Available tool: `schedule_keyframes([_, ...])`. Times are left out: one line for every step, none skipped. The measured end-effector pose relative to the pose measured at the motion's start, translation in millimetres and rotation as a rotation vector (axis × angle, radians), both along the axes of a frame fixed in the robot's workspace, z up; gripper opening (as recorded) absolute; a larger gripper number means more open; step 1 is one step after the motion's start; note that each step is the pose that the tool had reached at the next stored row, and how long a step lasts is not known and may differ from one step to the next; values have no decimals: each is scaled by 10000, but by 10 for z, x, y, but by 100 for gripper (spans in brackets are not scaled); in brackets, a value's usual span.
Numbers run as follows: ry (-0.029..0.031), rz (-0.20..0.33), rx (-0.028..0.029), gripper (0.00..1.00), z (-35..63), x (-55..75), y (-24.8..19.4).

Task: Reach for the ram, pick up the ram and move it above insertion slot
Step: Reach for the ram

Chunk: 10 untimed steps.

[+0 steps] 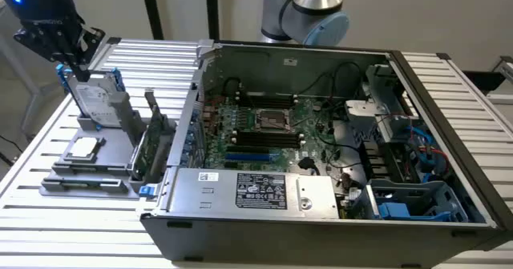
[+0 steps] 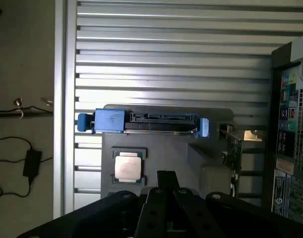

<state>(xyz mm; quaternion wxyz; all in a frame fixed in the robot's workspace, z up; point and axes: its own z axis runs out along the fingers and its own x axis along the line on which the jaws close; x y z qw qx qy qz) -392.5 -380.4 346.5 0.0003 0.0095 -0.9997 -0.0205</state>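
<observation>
The ram is a long narrow stick lying on edge in the front groove of the grey holder at the exterior view's left. My gripper hangs above the back of that holder, just over the top of the upright silver hard drive, well apart from the ram. Its fingers are shut with nothing between them. In the wrist view the shut gripper points down beside the processor chip, and the hard drive shows end-on. The black memory slots lie on the motherboard inside the open computer case.
A green expansion card stands in the holder between the ram and the case wall. A processor chip lies flat in the holder. The case holds cables, a power supply and blue drive bays. The ribbed metal table stretches around.
</observation>
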Motion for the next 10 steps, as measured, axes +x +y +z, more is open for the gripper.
schedule_keyframes([0,0,1,11,0,0,0])
schedule_keyframes([0,0,3,11,0,0,0])
schedule_keyframes([0,1,5,11,0,0,0])
schedule_keyframes([0,1,6,11,0,0,0])
schedule_keyframes([0,1,6,11,0,0,0])
schedule_keyframes([0,1,7,11,0,0,0])
schedule_keyframes([-1,1,8,11,0,0,0])
schedule_keyframes([0,1,8,11,0,0,0])
schedule_keyframes([0,1,8,11,0,0,0])
schedule_keyframes([0,0,9,11,0,0,0])
